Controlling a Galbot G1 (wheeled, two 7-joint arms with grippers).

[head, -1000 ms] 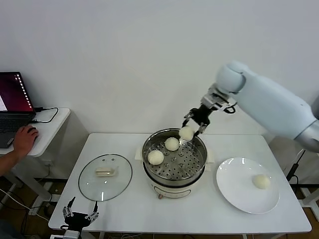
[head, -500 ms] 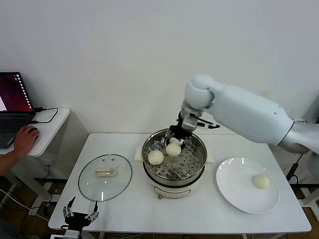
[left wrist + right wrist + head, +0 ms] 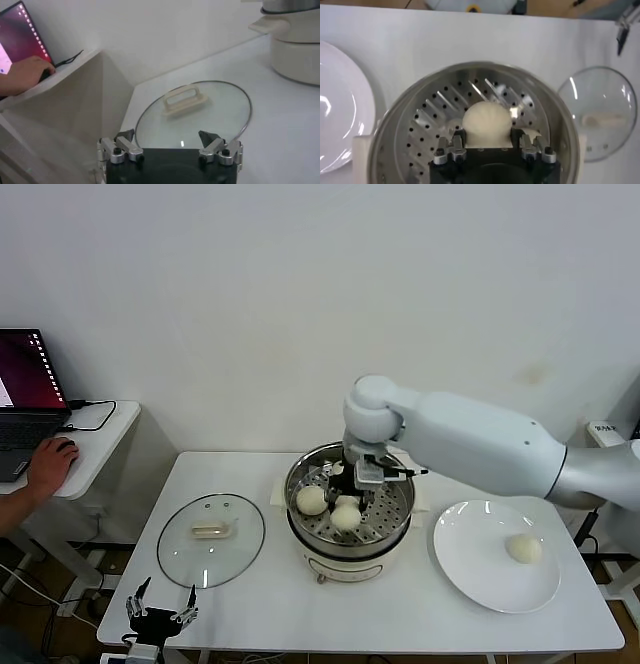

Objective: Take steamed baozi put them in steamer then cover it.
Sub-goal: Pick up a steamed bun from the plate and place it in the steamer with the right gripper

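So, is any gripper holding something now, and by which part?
The right gripper holds a steamed baozi by its two opposite sides, inside the steamer. The left gripper is open and holds nothing.

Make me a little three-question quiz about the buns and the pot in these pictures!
1. True or false: the glass lid is on the steamer.
2. How many steamed baozi lie on the white plate?
3. Which tool holds a bun: A) left tool, B) right tool?

Key:
1. False; the lid lies on the table beside the steamer.
2. One.
3. B; it grips a bun over the perforated tray, while the left tool waits open near the lid.
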